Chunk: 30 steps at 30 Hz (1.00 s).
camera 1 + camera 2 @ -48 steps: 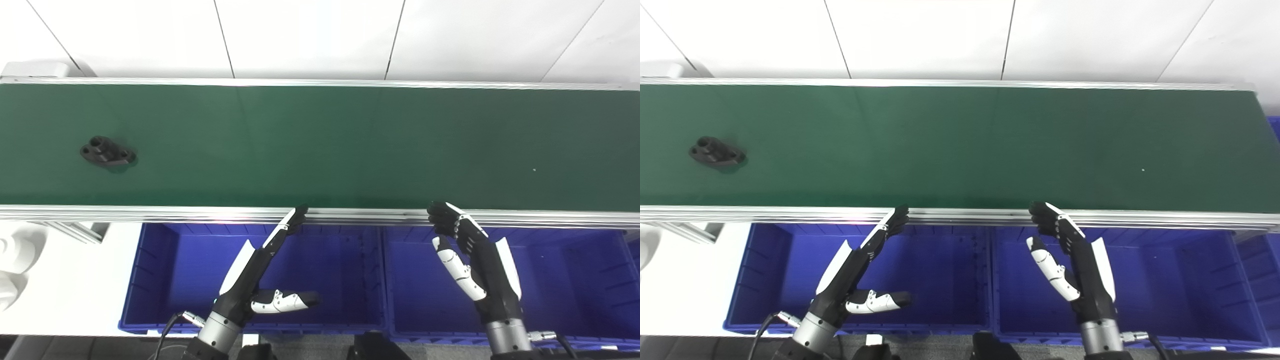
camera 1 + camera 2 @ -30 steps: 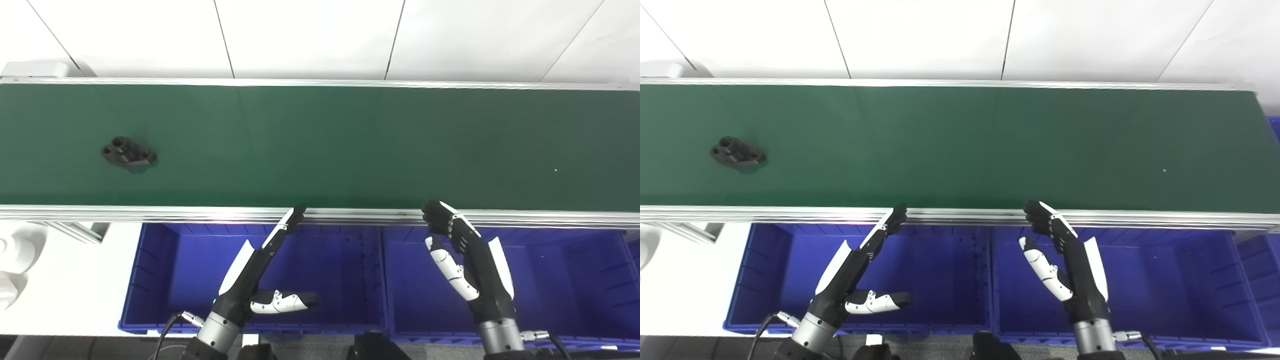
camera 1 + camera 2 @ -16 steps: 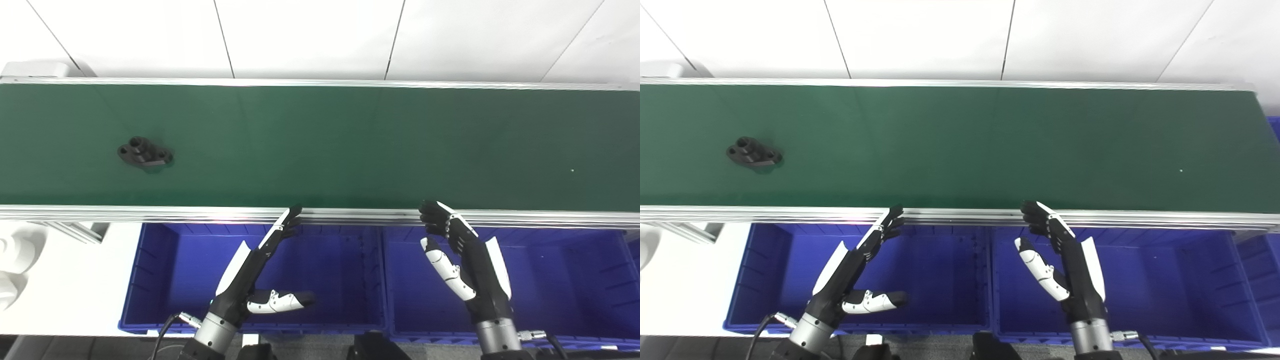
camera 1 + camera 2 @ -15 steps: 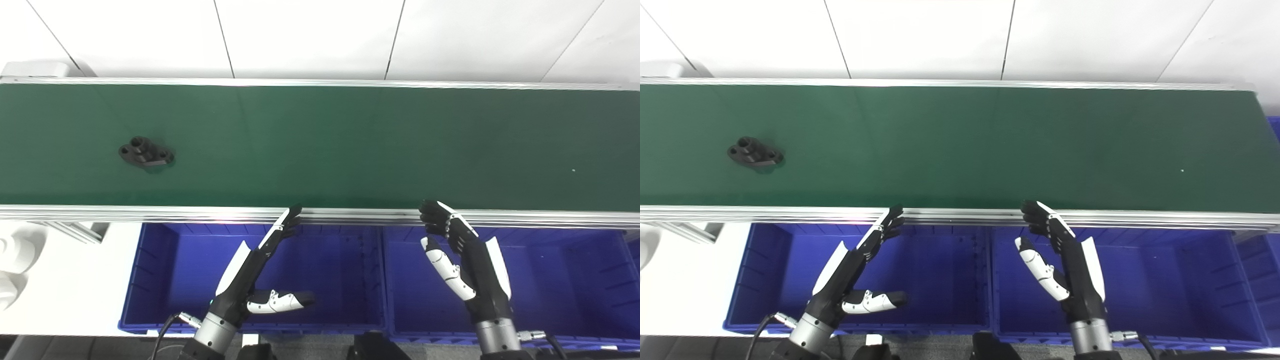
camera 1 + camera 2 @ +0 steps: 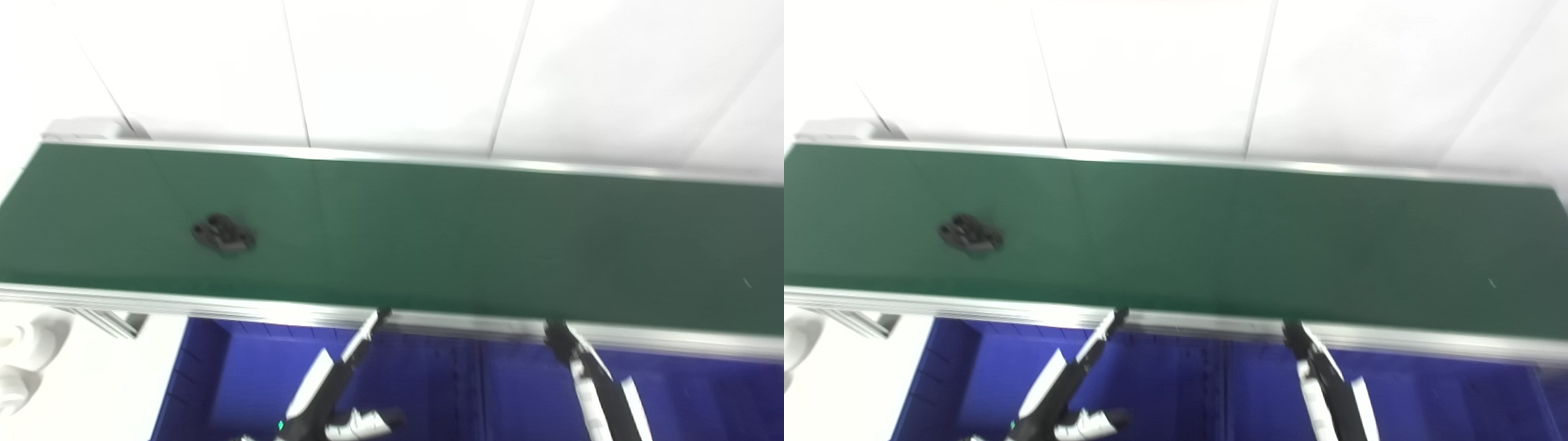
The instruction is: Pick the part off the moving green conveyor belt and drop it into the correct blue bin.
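While the black part (image 5: 223, 235) is lying on the left stretch of the green conveyor belt (image 5: 465, 239), well apart from both hands, the left hand (image 5: 334, 386) is hanging over a blue bin (image 5: 245, 380), fingers stretched toward the belt's near rail (image 5: 453, 323) and thumb splayed sideways, holding nothing. The right hand (image 5: 597, 389) is reaching up beside the rail over the neighbouring bin; blur is hiding its finger spread.
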Each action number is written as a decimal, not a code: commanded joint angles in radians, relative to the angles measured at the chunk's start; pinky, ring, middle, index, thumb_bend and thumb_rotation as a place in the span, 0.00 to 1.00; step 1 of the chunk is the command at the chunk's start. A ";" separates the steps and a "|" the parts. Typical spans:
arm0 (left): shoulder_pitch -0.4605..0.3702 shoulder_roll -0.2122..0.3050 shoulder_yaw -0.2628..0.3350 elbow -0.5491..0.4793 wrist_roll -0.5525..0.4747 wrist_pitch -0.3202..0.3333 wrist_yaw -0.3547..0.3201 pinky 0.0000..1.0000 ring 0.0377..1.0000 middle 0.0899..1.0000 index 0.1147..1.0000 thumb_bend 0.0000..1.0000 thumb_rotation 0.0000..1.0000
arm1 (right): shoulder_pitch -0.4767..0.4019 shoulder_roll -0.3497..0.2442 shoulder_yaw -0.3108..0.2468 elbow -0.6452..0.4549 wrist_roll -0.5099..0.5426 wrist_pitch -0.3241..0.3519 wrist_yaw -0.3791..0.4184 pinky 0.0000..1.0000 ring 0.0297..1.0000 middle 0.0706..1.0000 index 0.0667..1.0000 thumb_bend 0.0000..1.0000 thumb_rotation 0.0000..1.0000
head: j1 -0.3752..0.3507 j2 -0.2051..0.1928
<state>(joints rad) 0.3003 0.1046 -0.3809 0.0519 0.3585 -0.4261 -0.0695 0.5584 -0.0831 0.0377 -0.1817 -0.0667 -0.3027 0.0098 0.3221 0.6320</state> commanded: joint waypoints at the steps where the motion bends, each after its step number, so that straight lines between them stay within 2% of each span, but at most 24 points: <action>1: -0.001 0.009 -0.016 -0.017 0.003 -0.044 0.038 1.00 1.00 1.00 1.00 0.69 0.80 | 0.006 0.006 -0.005 -0.014 -0.011 -0.077 -0.011 0.85 0.85 0.84 0.83 0.42 1.00 | 0.000 -0.001; 7: -0.010 0.030 -0.052 -0.006 -0.012 -0.044 0.072 1.00 1.00 1.00 1.00 0.69 0.78 | 0.000 0.012 -0.014 0.001 -0.011 -0.085 -0.019 0.85 0.84 0.82 0.82 0.42 1.00 | 0.020 -0.013; 14: -0.007 0.028 -0.046 -0.012 -0.001 -0.042 0.058 1.00 1.00 1.00 1.00 0.71 0.78 | 0.003 0.024 -0.020 -0.010 -0.007 -0.061 -0.027 0.88 0.86 0.84 0.84 0.41 1.00 | 0.025 -0.007; 19: -0.009 0.027 -0.042 -0.016 -0.003 -0.040 0.046 1.00 1.00 1.00 1.00 0.70 0.77 | 0.002 0.025 -0.022 -0.014 -0.005 -0.059 -0.023 0.87 0.85 0.83 0.83 0.42 0.99 | 0.023 0.021; 23: -0.010 0.025 -0.037 -0.022 -0.010 -0.036 0.039 1.00 1.00 1.00 1.00 0.69 0.77 | -0.002 0.012 -0.017 -0.034 -0.058 -0.043 -0.017 0.84 0.84 0.82 0.83 0.44 0.96 | 0.027 0.049; 24: -0.011 0.022 -0.036 -0.023 -0.015 -0.034 0.038 1.00 1.00 1.00 1.00 0.68 0.77 | -0.005 0.007 -0.017 -0.036 -0.077 -0.043 -0.016 0.79 0.82 0.82 0.82 0.50 0.85 | 0.030 0.053; 27: -0.020 0.016 -0.033 -0.019 -0.025 -0.033 0.033 1.00 1.00 1.00 1.00 0.67 0.75 | -0.013 -0.010 -0.014 -0.039 -0.101 -0.038 -0.007 0.76 0.81 0.81 0.83 0.59 0.75 | 0.042 0.077; 30: -0.031 0.013 -0.030 -0.031 -0.030 -0.007 0.013 1.00 1.00 1.00 1.00 0.68 0.74 | -0.017 -0.021 -0.012 -0.058 -0.110 -0.020 -0.003 0.77 0.82 0.83 0.84 0.63 0.68 | 0.056 0.114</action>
<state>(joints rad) 0.2851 0.1224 -0.4129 0.0537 0.3361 -0.4215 -0.0479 0.5440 -0.0999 0.0268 -0.1917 -0.1714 -0.3285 -0.0015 0.3728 0.7302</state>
